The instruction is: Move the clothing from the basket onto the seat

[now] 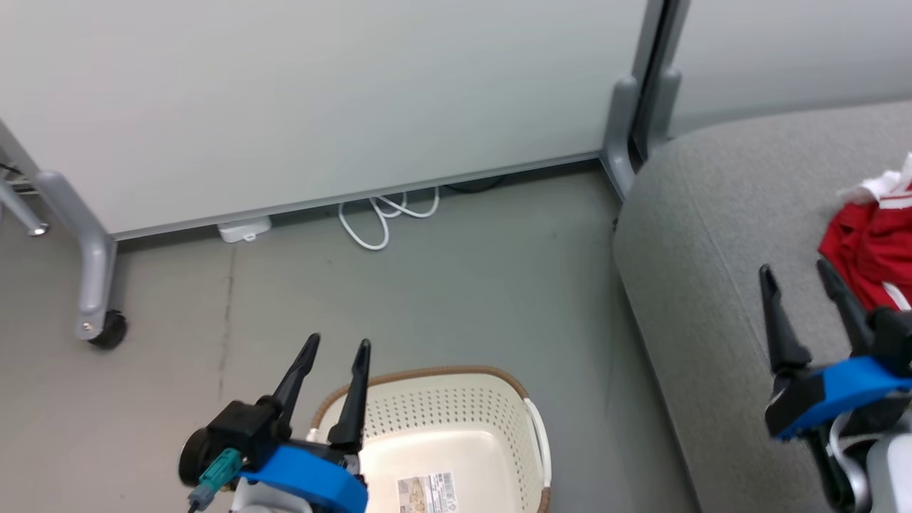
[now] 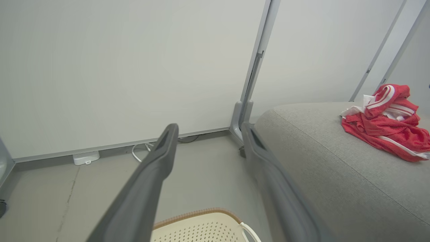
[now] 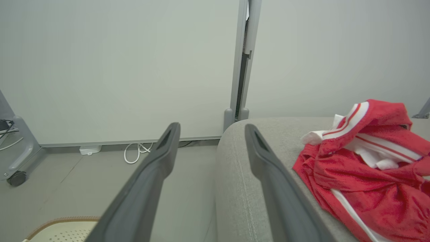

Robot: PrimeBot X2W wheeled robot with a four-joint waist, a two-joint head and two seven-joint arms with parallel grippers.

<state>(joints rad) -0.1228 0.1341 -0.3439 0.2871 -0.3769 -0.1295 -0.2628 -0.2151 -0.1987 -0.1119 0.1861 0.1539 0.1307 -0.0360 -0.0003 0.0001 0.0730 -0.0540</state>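
Left gripper [image 1: 339, 342], right gripper [image 1: 794, 267] spread; clothing [image 3: 362, 181] on seat [image 1: 712, 249]; head view: basket [image 1: 442, 413] label [image 1: 426, 493], probably.

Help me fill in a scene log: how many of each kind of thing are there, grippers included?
grippers: 2, the left gripper and the right gripper, both open
basket: 1
seat: 1
clothing heap, lying on the seat: 1
white box on the floor by the wall: 1
Total: 6
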